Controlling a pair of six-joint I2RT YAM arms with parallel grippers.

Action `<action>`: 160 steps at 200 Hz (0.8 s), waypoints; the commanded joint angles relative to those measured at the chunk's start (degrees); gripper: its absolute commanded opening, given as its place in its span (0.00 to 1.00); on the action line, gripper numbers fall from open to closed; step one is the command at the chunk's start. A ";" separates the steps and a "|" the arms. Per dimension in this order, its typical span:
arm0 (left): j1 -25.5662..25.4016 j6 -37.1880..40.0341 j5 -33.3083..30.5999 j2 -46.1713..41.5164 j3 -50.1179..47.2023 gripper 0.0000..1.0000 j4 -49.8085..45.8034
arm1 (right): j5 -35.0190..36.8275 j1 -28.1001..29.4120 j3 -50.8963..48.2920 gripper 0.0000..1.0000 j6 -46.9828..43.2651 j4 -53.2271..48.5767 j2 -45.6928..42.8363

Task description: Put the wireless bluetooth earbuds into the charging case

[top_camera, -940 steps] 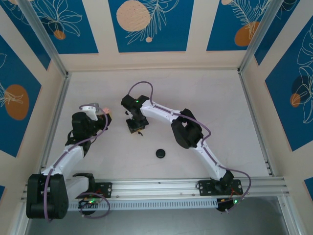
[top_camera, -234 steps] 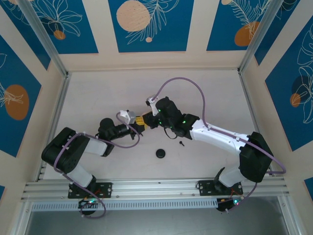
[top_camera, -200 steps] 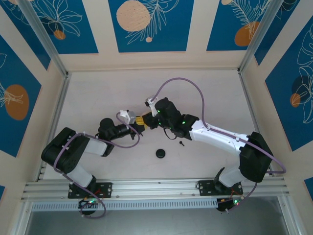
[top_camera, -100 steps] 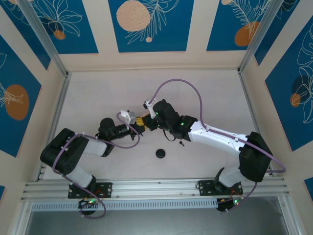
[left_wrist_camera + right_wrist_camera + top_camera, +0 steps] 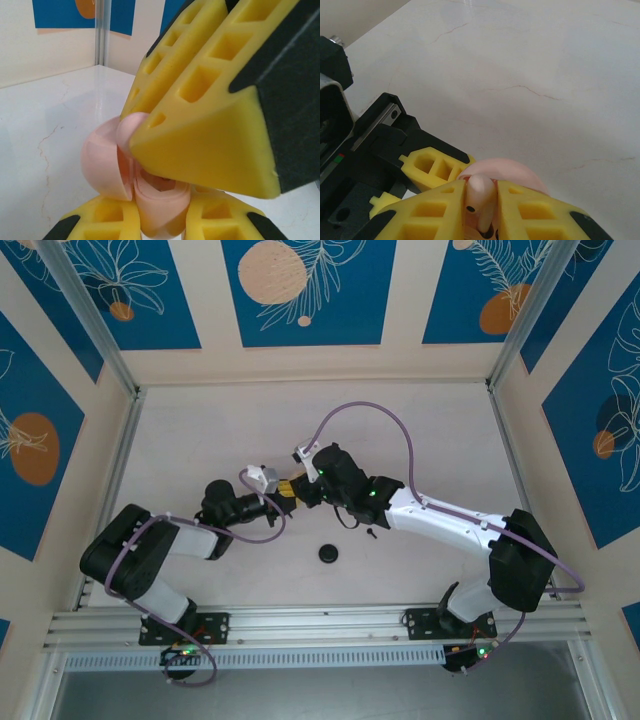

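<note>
Just beyond the black disc [image 5: 329,553], the left gripper [image 5: 161,225] clamps the open pink case [image 5: 102,162] while the right gripper [image 5: 481,200] pinches what looks like a pale earbud [image 5: 479,186] at its mouth; seating it likely needs fine alignment, then release.

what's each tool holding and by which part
Only the left tool grips the case: it clamps its lower half; right tool pinches what looks like a pale earbud.

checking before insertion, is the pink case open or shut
Open: the charging case has its two halves spread apart, inside showing; the left gripper holds it.
</note>
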 commanded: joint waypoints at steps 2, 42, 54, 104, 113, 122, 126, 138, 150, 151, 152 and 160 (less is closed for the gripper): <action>-0.46 0.64 0.24 -2.69 2.24 0.07 3.92 | -1.56 0.97 -1.17 0.22 0.02 -3.52 0.57; -0.48 0.64 0.07 -2.60 1.89 0.07 3.96 | -1.66 0.42 -1.53 0.22 1.40 -3.52 0.59; -0.46 0.59 0.02 -2.12 1.80 0.07 4.33 | -1.70 -0.04 -1.48 0.22 2.12 -3.75 0.77; -0.46 -1.82 -0.73 0.84 1.27 0.07 9.17 | -2.83 -1.97 -2.26 0.22 3.39 -4.39 1.28; -0.48 -1.93 -0.73 1.02 1.35 0.07 9.13 | -2.98 -2.23 -2.35 0.21 3.51 -4.49 1.55; -0.49 -1.80 -0.73 1.09 1.22 0.07 9.15 | -3.12 -2.37 -2.51 0.21 3.44 -4.49 1.79; -0.47 -1.84 -0.68 1.04 1.18 0.07 9.14 | -3.24 -2.45 -2.59 0.21 3.49 -4.44 1.89; -0.47 -1.69 -0.59 0.83 1.01 0.07 9.13 | -3.20 -2.53 -2.94 0.21 3.53 -3.91 2.07; -0.47 -1.75 -0.70 0.51 0.79 0.07 9.15 | -3.47 -2.71 -3.30 0.22 3.88 -3.40 2.21; -0.47 -1.72 -0.67 0.53 0.76 0.07 9.14 | -3.47 -2.72 -3.35 0.22 3.96 -3.37 2.23; -0.47 -1.75 -0.70 0.54 0.75 0.07 9.14 | -3.51 -2.72 -3.38 0.22 3.96 -3.36 2.25; -0.51 -1.85 -0.72 0.34 0.65 0.07 9.16 | -3.71 -2.77 -3.56 0.22 4.19 -3.09 2.34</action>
